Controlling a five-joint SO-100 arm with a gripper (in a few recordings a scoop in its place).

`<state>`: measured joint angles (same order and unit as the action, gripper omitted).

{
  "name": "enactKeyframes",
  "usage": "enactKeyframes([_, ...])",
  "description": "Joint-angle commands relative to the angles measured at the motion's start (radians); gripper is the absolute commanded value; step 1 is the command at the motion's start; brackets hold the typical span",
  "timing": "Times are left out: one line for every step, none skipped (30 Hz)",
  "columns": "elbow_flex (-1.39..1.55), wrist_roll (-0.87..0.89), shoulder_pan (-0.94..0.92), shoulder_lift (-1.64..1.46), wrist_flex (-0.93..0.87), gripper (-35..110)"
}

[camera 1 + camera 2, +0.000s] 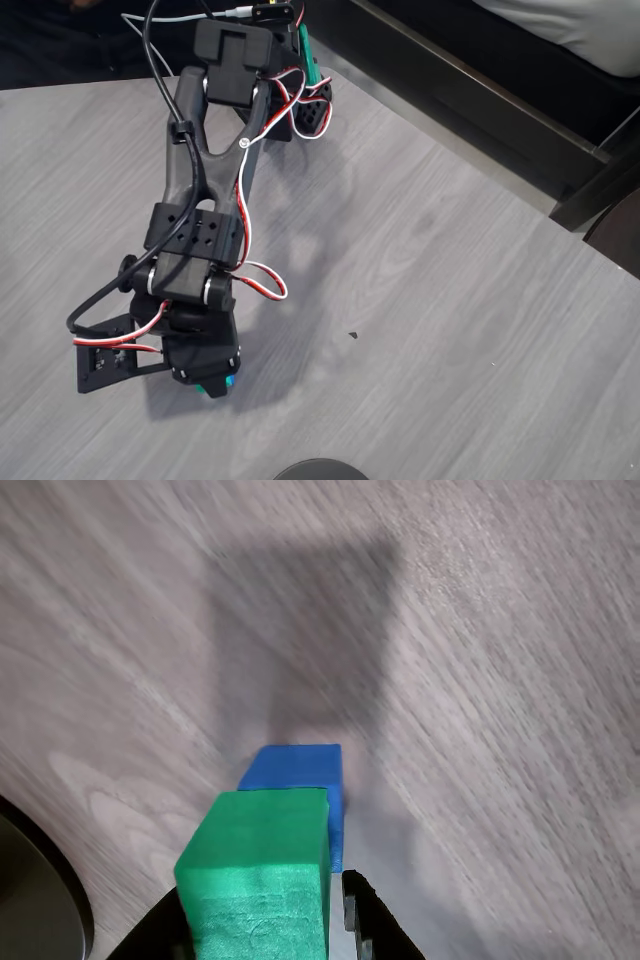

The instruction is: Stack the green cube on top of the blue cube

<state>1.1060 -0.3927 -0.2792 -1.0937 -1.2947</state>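
Observation:
In the wrist view my gripper [258,932] is part open around the green cube [260,865], with a black finger [365,925] just clear of its right face. The blue cube [300,772] lies on the grey wooden table just beyond and below the green one, its near part covered by it. Whether the two cubes touch cannot be told. From overhead the gripper [208,380] points down near the table's front left. A teal edge of the green cube [210,390] and a sliver of the blue cube [231,381] peek out under it.
A dark round object [320,468] sits at the table's front edge, also at the lower left of the wrist view [30,900]. The arm's base [300,110] stands at the back. The table edge [480,170] runs diagonally at the right, dark furniture beyond.

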Motion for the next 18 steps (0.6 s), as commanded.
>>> enactKeyframes([-0.041,-0.002,0.000,-0.092,-0.014,21])
enactKeyframes([-0.041,-0.002,0.000,-0.104,-0.018,21])
enactKeyframes([-0.041,-0.002,0.000,-0.115,-0.023,21])
enactKeyframes([-0.041,-0.002,0.000,-0.126,-0.028,22])
enactKeyframes([-0.041,-0.002,0.000,-0.135,-0.032,23])
enactKeyframes([-0.041,-0.002,0.000,-0.143,-0.035,23])
enactKeyframes([-0.041,-0.003,0.000,-0.147,-0.038,24])
enactKeyframes([-0.041,-0.005,0.000,-0.152,-0.041,24])
enactKeyframes([-0.041,-0.005,0.000,-0.156,-0.044,24])
enactKeyframes([-0.041,-0.005,0.000,-0.158,-0.046,24])
enactKeyframes([-0.041,-0.005,0.000,-0.163,-0.049,25])
enactKeyframes([-0.041,-0.005,0.000,-0.167,-0.051,25])
enactKeyframes([-0.041,-0.005,-0.002,-0.173,-0.054,25])
enactKeyframes([-0.041,-0.005,-0.003,-0.184,-0.060,25])
enactKeyframes([-0.041,-0.005,-0.003,-0.199,-0.069,25])
enactKeyframes([-0.041,-0.005,-0.003,-0.218,-0.083,25])
enactKeyframes([-0.041,-0.005,-0.002,-0.245,-0.101,25])
enactKeyframes([-0.041,-0.005,0.002,-0.281,-0.124,25])
